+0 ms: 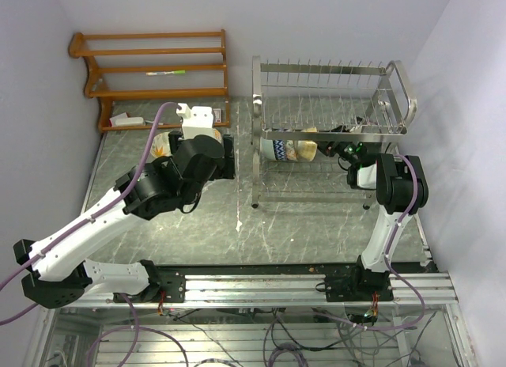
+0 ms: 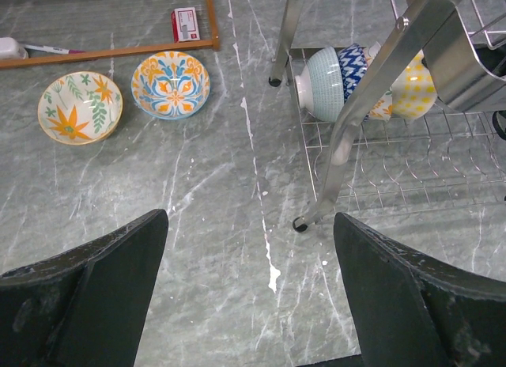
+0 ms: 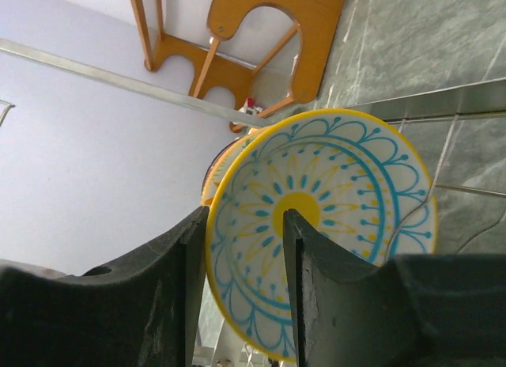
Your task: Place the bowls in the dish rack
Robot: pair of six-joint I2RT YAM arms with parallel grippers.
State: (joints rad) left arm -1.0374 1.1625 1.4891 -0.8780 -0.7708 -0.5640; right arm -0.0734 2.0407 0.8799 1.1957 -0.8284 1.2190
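The silver wire dish rack stands at the back right. Its lower tier holds a mint bowl, a blue zigzag bowl and a yellow bowl on edge. My right gripper reaches into that tier and is opening at the rim of a yellow-and-blue patterned bowl standing on edge; an orange-rimmed bowl is behind it. Two bowls sit on the table: an orange-star one and a blue-and-orange one. My left gripper is open and empty above the table, left of the rack.
A brown wooden slatted shelf stands at the back left, its bottom rail just behind the two loose bowls. A small red-and-white box and a white marker lie by it. The rack's front leg is near my left fingers.
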